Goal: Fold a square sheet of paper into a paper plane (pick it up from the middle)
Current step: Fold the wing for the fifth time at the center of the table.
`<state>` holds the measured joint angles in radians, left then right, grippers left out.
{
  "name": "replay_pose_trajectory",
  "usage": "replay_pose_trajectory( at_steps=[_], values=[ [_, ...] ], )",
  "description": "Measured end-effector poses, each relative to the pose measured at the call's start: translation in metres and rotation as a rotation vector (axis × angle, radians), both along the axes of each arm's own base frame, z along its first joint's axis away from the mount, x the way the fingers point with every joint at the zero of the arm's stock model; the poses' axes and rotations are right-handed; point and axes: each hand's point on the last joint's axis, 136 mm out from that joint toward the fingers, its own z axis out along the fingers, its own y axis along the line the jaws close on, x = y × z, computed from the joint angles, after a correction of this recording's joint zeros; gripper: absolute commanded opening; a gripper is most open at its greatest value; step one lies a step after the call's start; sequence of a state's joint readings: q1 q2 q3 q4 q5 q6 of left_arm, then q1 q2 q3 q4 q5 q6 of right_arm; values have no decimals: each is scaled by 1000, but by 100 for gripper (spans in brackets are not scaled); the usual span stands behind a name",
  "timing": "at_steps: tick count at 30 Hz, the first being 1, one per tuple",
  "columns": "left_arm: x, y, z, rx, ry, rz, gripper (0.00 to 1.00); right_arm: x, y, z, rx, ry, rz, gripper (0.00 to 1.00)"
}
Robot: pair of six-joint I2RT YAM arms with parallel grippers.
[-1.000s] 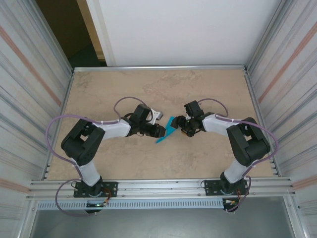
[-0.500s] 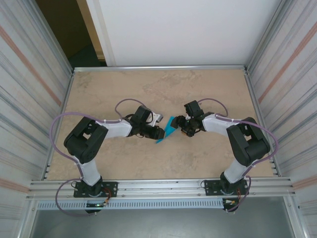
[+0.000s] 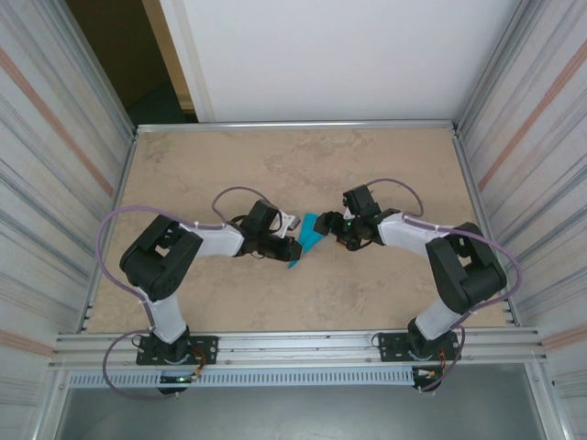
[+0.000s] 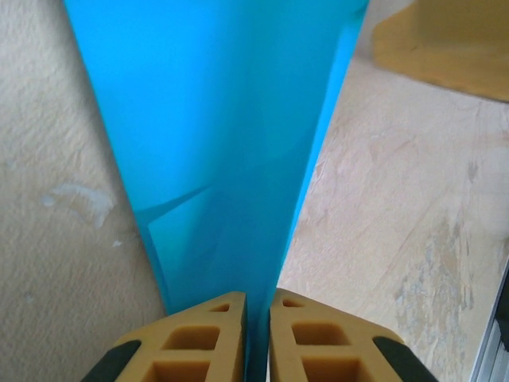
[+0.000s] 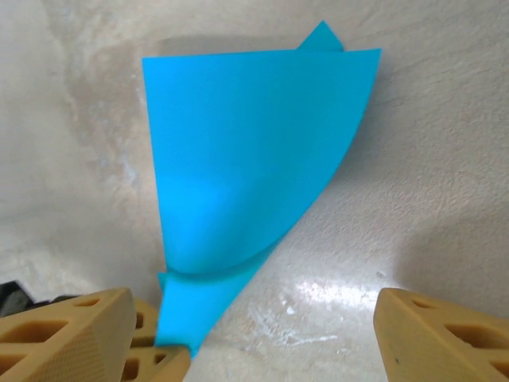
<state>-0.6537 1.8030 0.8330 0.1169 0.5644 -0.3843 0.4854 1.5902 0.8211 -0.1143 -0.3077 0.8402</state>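
Though small from above, reads clearly enough: paper lodged between left gripper and right gripper, mid-table, pointed end at the left jaws, broad end toward the right jaws. Cannot tell jaw state from up here.

From the left wrist: jaws closed to a slit on the paper, pads pinching its narrow end edge-on, sheet fanning out wide ahead of the jaws. Shows a diagonal crease just ahead of the pads.

From the right wrist: jaws spread wide, gripping nothing; paper ahead of and between them, nearer one finger, apparently touching neither. Bulges in a soft curve close to the jaws, a second layer peeking out at the far corner.

Judged for handling: very light, thin, limp, quick to sag or buckle if held by one end; smooth enough to slip from a loose pinch; marked for good by a hard squeeze. Best taken at a layered edge beside the crease, flat between the pads, near the left jaws' hold, and never tugged against that hold for fear of tearing.
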Motion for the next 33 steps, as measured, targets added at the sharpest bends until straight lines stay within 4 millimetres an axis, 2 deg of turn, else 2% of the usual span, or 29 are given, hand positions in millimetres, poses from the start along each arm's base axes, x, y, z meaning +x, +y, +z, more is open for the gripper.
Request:
replay_pose_trajectory(
  at_steps=[4,13,20,23,27,33],
  values=[
    [-1,0,-1,-27,-18,7,14,-1,-2,9,-5,-50,37,76],
    [-1,2,1,-65,-78,19,14,-7,-4,4,-21,-47,69,76],
    [-2,7,2,-55,-152,-7,14,-7,-2,8,58,52,-45,77],
    [0,7,8,-32,-237,-37,14,-6,2,13,104,104,-110,77],
    [-8,-4,23,3,-397,-131,14,-5,3,16,146,170,-195,77],
    [-16,-16,24,82,-560,-252,14,-6,-1,16,159,238,-279,78]
  ],
)
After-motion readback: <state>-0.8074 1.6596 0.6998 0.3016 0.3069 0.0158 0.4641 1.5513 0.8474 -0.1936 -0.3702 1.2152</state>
